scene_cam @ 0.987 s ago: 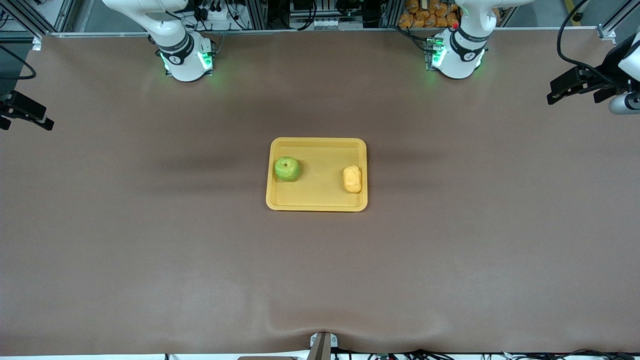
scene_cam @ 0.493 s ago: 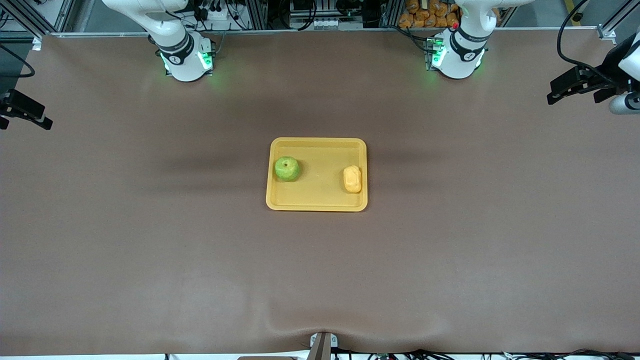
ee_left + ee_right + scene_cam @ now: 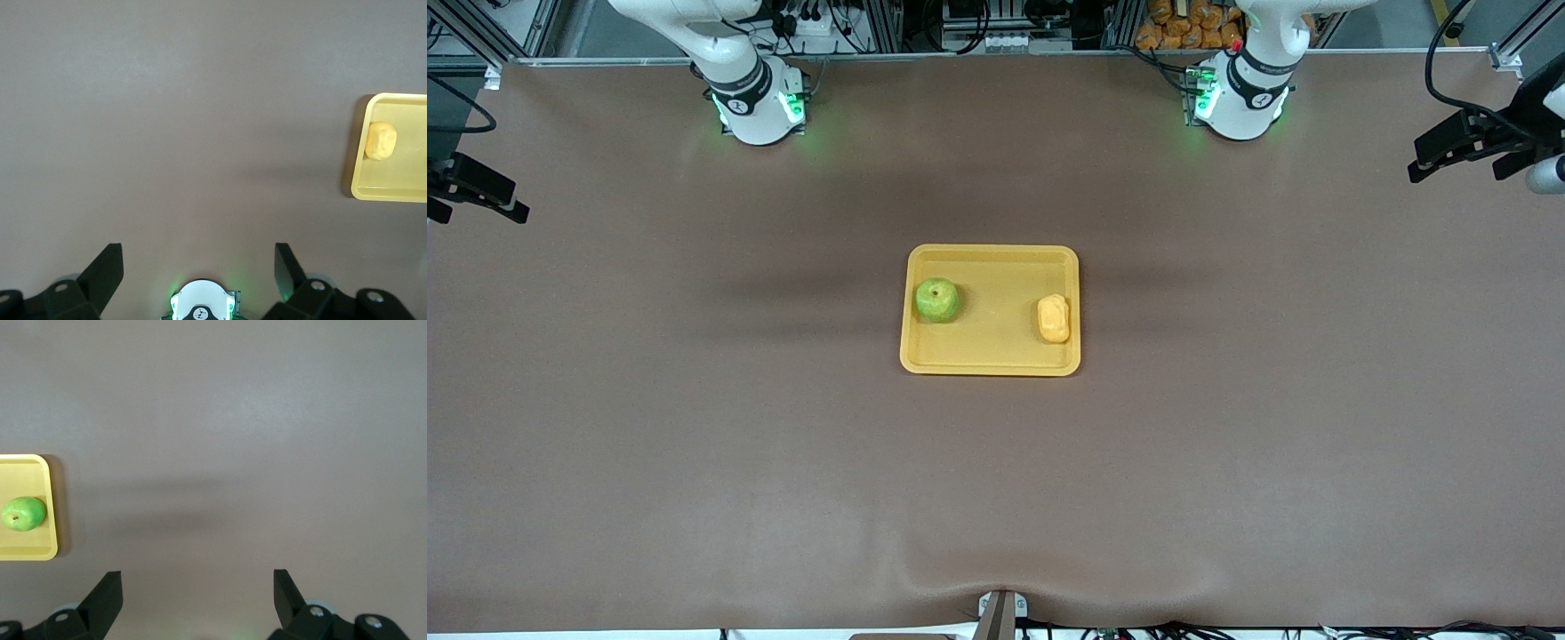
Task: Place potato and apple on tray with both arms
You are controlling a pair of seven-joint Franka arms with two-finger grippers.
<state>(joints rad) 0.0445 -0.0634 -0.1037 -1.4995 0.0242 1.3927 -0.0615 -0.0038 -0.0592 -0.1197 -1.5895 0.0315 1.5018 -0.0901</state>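
White arms raised wide apart, left tool [image 3: 199, 267] and right tool [image 3: 197, 590] open

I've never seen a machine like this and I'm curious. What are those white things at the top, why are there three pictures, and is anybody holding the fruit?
The white things are two robot arms standing at a brown table. The big picture comes from a camera high above, facing them. The other two come from small cameras on each arm's wrist, looking down past its black fingers.

In the middle lies a yellow tray. A green apple sits in it toward the right arm's end, and a yellow potato toward the left arm's end.

Nobody holds anything. The left gripper and the right gripper are both open and empty, up over bare table at the two ends, away from the tray. The job looks finished.
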